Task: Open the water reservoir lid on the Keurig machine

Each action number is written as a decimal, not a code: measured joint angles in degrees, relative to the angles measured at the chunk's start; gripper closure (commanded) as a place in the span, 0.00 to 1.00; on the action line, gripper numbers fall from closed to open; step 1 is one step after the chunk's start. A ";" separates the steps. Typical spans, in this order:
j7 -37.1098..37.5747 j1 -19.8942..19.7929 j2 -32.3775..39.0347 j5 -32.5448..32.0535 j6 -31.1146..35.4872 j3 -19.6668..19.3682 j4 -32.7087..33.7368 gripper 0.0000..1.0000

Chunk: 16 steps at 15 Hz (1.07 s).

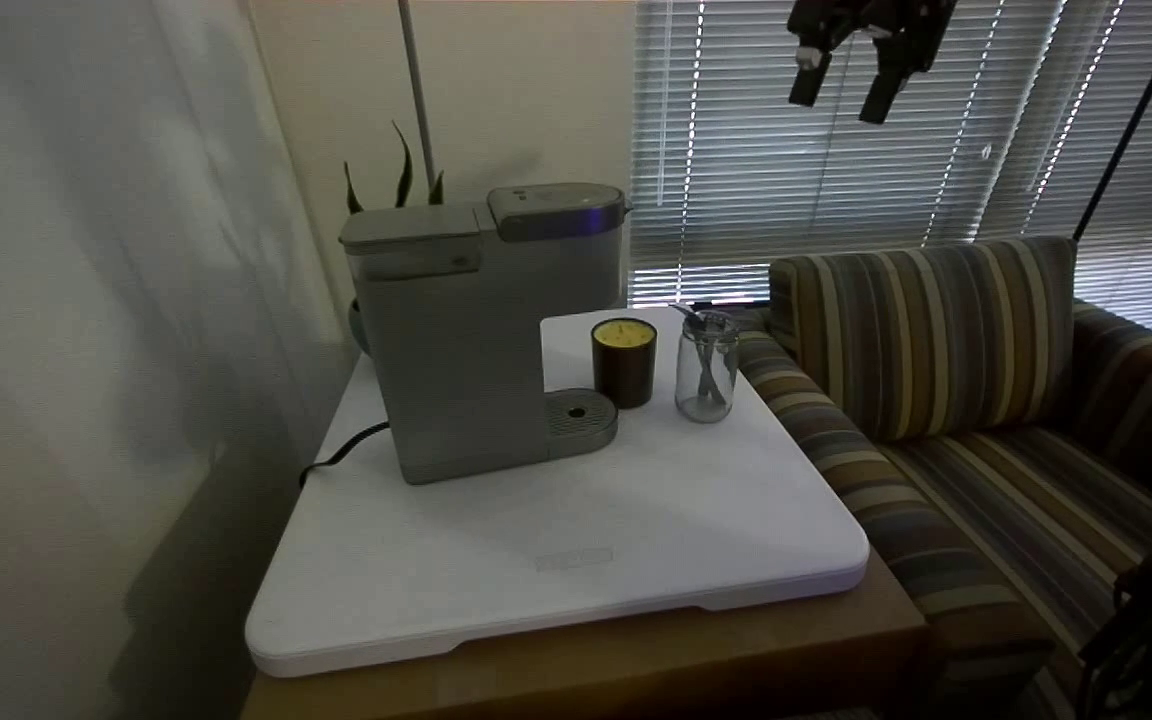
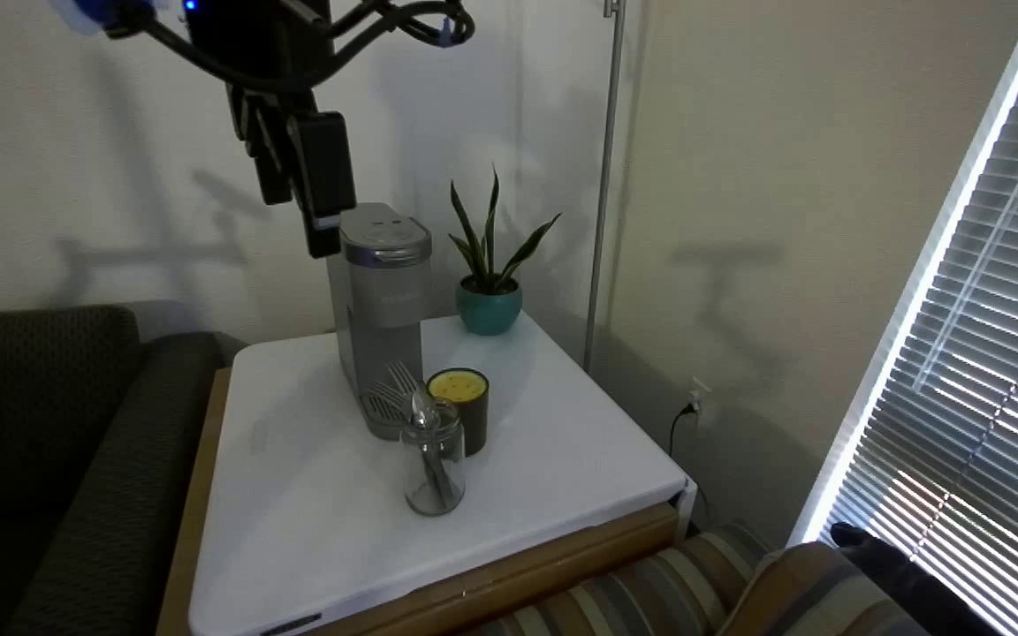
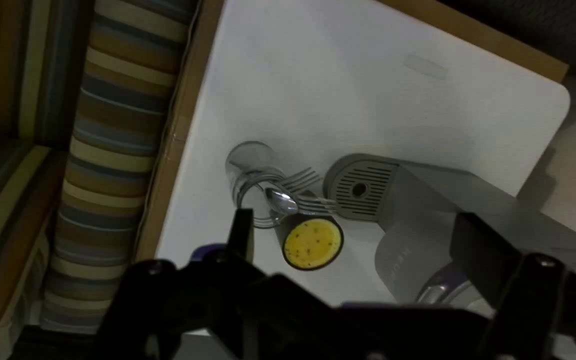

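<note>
- Your fingers (image 1: pixel 880 97) stand apart, released and holding nothing, well above the counter (image 1: pixel 716 530) toward its edge by the striped armchair (image 1: pixel 921 345).
- The water reservoir lid (image 1: pixel 414 223) lies flat atop the Keurig machine (image 1: pixel 471 370), at the end nearest the counter's edge along the wall (image 1: pixel 126 250).
- Cross high toward that edge: the brewing head (image 1: pixel 556 212) lies in your path and sits a little higher than the lid.
- Narrow your fingers before contact, so one tip can probably slip under the lid's rim.
- Which side swings up is unclear, so test the rim lightly on the wall side and don't force it.
- Lift rather than push; a sideways shove would probably slide the machine across the counter.
- Leave room for the plant (image 2: pixel 489 311) at the counter's corner near the machine.
</note>
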 measured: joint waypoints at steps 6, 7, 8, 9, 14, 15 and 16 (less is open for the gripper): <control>-17.11 -0.51 6.63 15.46 3.42 -1.61 4.63 0.00; -19.21 -0.84 7.95 16.92 3.42 -1.63 5.65 0.00; -20.17 -1.06 8.99 17.46 3.42 -1.64 6.46 0.00; -20.48 -1.17 9.61 17.58 3.42 -1.64 6.90 0.00; -20.49 -1.18 9.91 17.88 3.55 -1.19 7.27 0.00; -20.95 -1.18 9.95 19.43 3.91 -0.94 7.20 0.00; -21.82 -1.20 10.09 21.46 4.15 -0.75 7.17 0.00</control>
